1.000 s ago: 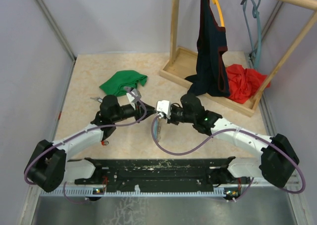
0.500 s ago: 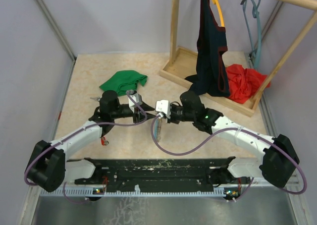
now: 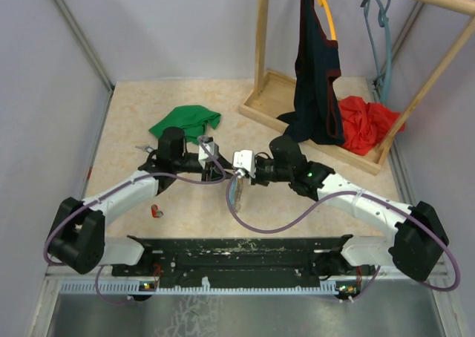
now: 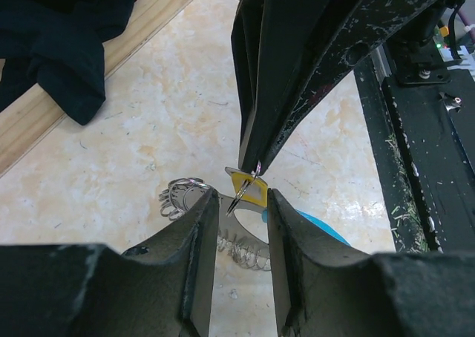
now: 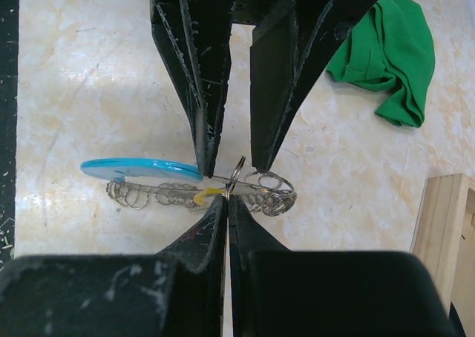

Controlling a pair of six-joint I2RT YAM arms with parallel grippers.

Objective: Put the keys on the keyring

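Note:
My right gripper (image 5: 228,198) is shut on the yellow key (image 5: 204,197) by its small ring. It holds the key just over the keyring, a chain of silvery rings (image 5: 271,197) with a light blue band (image 5: 141,168). My left gripper (image 4: 241,200) is open, with one jaw on each side of the yellow key (image 4: 250,191). The keyring (image 4: 182,197) lies just beyond its tips. In the top view the left gripper (image 3: 217,166) and the right gripper (image 3: 239,175) meet at the table's middle, with the keyring (image 3: 237,194) below them. A red key (image 3: 156,211) lies by the left arm.
A green cloth (image 3: 185,122) lies behind the left gripper. A wooden rack base (image 3: 267,103) at the back right carries a dark garment (image 3: 315,77) and a red cloth (image 3: 367,122). A black rail (image 3: 237,252) runs along the near edge.
My left gripper has turned almost in place, and its open jaws straddle the key held by the right gripper. The right arm has barely moved.

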